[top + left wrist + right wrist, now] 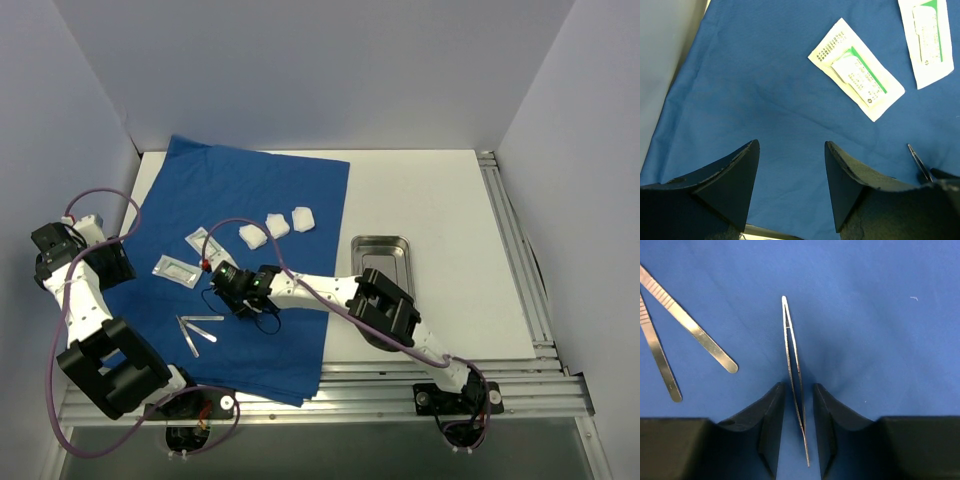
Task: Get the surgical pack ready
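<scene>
On the left half of the table [440,200] the blue cloth [250,185] lies spread flat. The steel tray [385,250] sits beside it on the bare table, partly under the right arm. Three gauze pads [278,226] lie in a row near the cloth's right edge, with two packets [856,70] to their left.

The right gripper [799,387] is low over the cloth. Its fingers [771,412] are closed in around thin tweezers [792,347], which stand on edge with their tip pointing away. Three other instruments [690,327] lie flat just beside them.

The left gripper [790,145] hovers over the cloth's left part, jaws wide apart and holding nothing.
</scene>
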Action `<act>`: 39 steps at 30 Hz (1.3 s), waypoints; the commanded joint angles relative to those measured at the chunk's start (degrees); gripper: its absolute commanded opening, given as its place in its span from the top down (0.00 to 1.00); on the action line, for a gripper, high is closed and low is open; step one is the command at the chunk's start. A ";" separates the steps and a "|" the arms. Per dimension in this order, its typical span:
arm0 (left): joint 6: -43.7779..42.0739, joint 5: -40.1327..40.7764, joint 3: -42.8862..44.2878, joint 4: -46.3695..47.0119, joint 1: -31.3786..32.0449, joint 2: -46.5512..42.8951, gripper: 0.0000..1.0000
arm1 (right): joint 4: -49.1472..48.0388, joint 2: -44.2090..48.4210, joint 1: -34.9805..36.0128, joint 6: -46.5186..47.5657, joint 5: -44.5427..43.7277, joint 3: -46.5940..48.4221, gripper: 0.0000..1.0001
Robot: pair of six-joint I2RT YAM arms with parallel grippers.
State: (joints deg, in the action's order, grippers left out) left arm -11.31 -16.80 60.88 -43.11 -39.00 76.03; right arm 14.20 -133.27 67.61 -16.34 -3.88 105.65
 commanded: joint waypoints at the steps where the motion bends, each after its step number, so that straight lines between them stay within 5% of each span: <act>1: -0.91 -1.31 0.99 0.31 -0.28 0.08 0.36 | 4.70 -1.20 0.41 0.34 -0.87 1.05 0.82; 4: -0.91 -1.40 0.99 0.22 -0.28 0.17 0.36 | 4.61 -0.06 0.41 0.34 -1.74 0.70 0.99; 14: -1.08 -1.31 0.99 0.05 -0.28 0.08 0.36 | 0.40 15.82 -1.68 -0.80 -11.40 -3.95 1.00; 20: -1.26 -1.22 0.99 -0.04 -0.28 0.00 0.36 | -0.75 30.66 -12.48 -7.37 -16.78 -20.63 1.00; 27: -1.26 -1.31 0.90 0.13 -0.37 -0.18 0.36 | -2.76 46.86 -33.48 -13.45 -14.40 -45.06 1.00; 32: -1.26 -1.57 1.08 0.13 -0.28 0.08 0.36 | -5.93 53.81 -37.99 -17.93 -12.74 -56.59 1.00; 39: -1.26 -1.48 0.99 0.22 -0.37 0.00 0.36 | -11.29 51.98 -38.26 -21.89 -9.22 -62.75 1.00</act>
State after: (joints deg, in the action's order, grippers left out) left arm -11.84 -16.99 60.88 -43.33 -39.00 76.07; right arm 6.83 -81.23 29.34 -35.00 -14.87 43.59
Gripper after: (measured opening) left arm 0.644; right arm 0.039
